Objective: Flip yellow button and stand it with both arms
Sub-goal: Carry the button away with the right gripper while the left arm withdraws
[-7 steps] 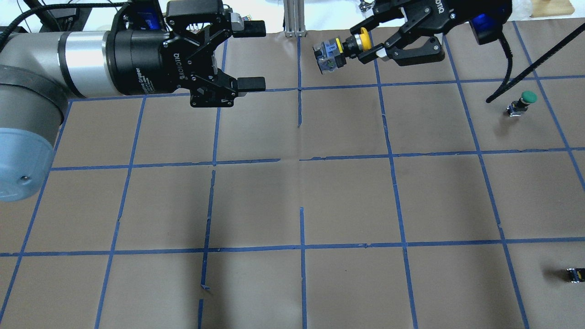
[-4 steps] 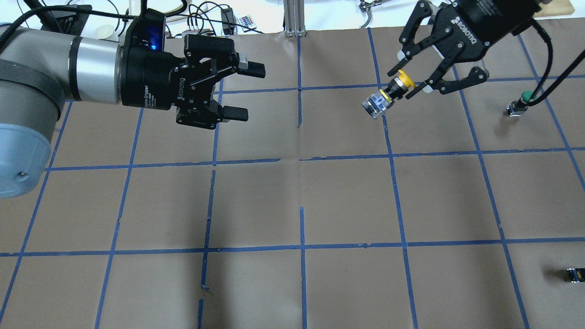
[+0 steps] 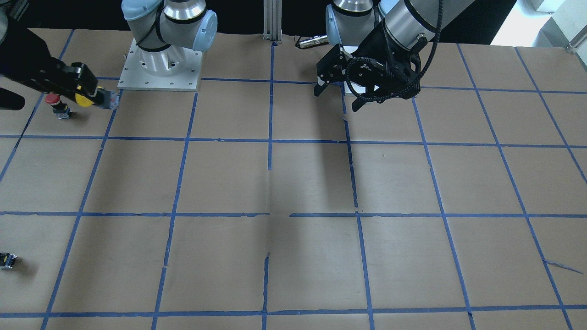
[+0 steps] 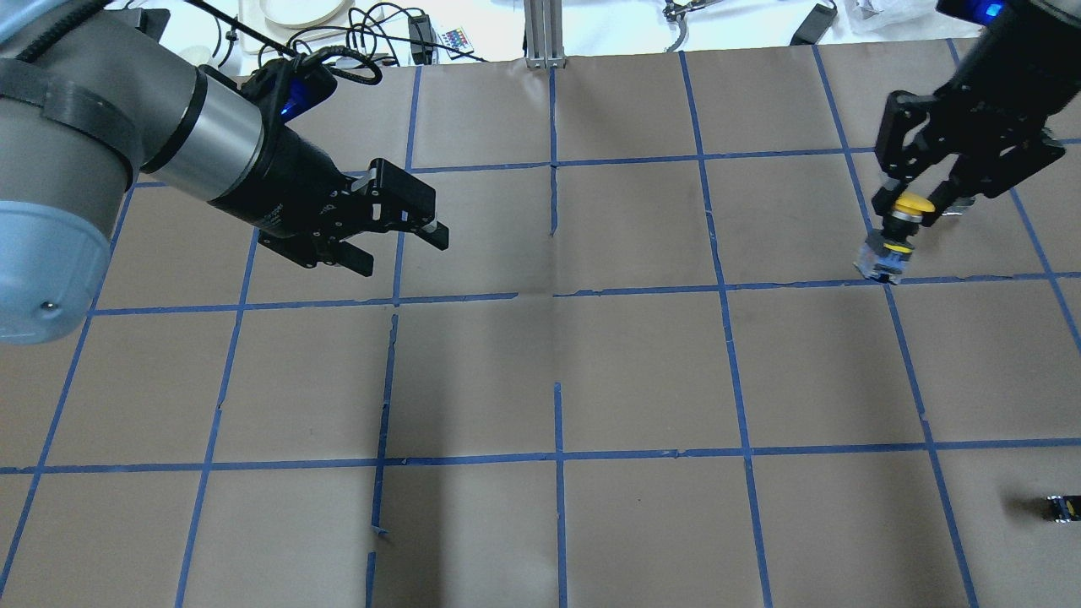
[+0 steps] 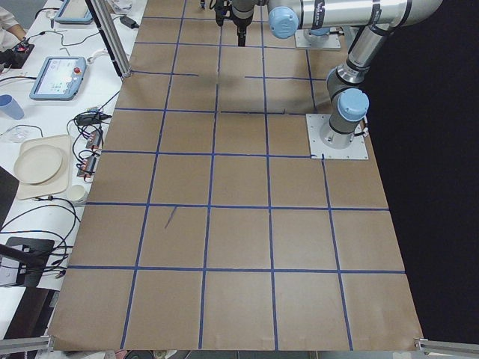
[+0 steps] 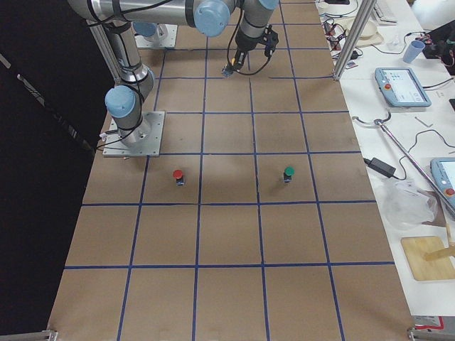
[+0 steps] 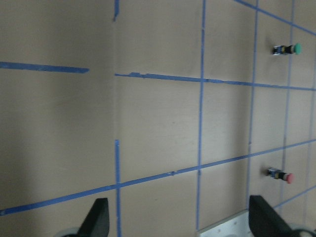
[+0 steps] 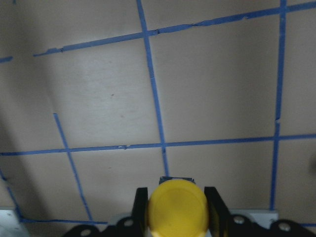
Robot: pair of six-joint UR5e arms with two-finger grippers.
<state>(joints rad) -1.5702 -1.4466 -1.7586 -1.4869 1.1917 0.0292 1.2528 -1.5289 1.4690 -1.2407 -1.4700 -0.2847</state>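
Broad worktop (image 4: 642,371) under brown paper, squared off with blue tape lines (image 4: 557,460). Silver-grey jointed left arm (image 4: 101,143) with a light blue joint cap, stretched in over the far-left squares. Silver-grey right arm (image 3: 165,27) of the same build, rising from the robot's side of the worktop.

Black two-finger left hand (image 4: 404,252), blue light at its wrist, fingers spread apart, hanging above the paper well apart from every button. Black two-finger right hand (image 4: 912,205) far out on the right side, clamped at the cap end of the small push-button switch with a round yellow mushroom cap (image 4: 887,249). Cap uppermost, clear-and-grey body pointing down, a little tilted, over a tape crossing in the overhead view. The body is clear of the paper. From the right wrist camera, yellow cap squarely between the two fingers (image 8: 215,207).

Just beside it in the front view, small red-capped button (image 3: 57,107), upright on the paper. Small green-capped button (image 6: 288,172), upright too, well apart from the red one and farther from the robot's side. Tiny black part with a yellow mark (image 4: 1062,507), at the overhead view's right edge: the red-capped button's body.
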